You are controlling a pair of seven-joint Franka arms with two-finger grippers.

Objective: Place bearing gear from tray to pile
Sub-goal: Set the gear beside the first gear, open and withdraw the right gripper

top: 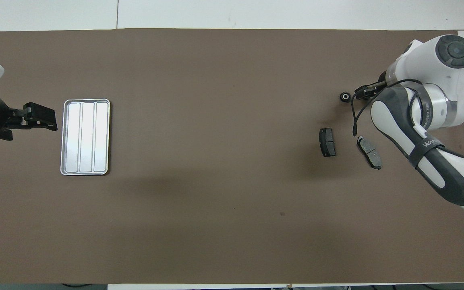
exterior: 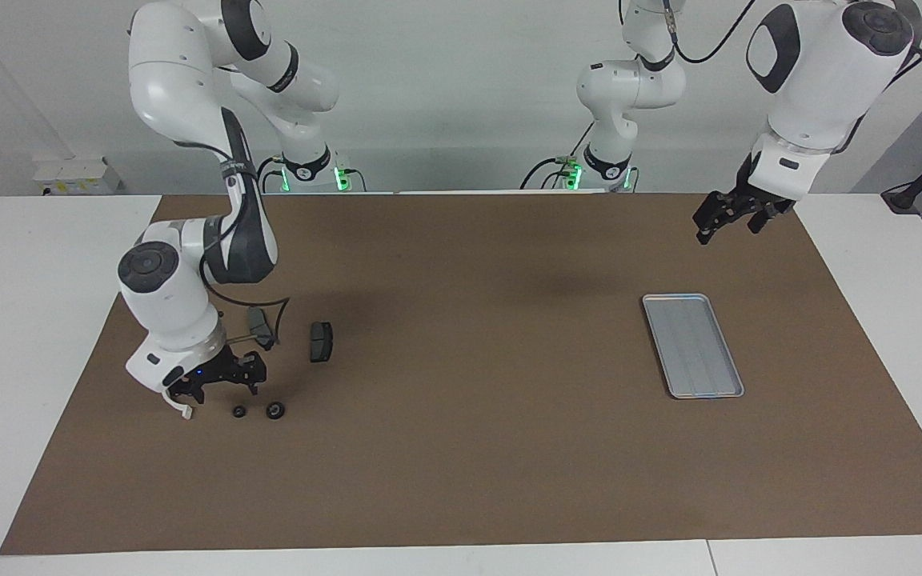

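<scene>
The silver tray [exterior: 693,346] lies empty toward the left arm's end of the table; it also shows in the overhead view [top: 85,137]. Two small black bearing gears [exterior: 239,411] [exterior: 274,410] lie on the mat at the pile, farther from the robots than the two dark brake pads [exterior: 321,342] [exterior: 259,326]. My right gripper [exterior: 221,390] is low over the pile, open and empty, beside the nearer gear. The white bracket [exterior: 182,409] peeks out under it. One gear [top: 344,96] shows in the overhead view; the other is hidden by the arm. My left gripper [exterior: 729,218] waits, raised and open, beside the tray.
A brown mat [exterior: 461,448] covers the table, with white table edges around it. The right arm's elbow and forearm [top: 417,133] hang over the pile's end of the mat. Both brake pads [top: 327,141] [top: 369,152] lie flat on the mat.
</scene>
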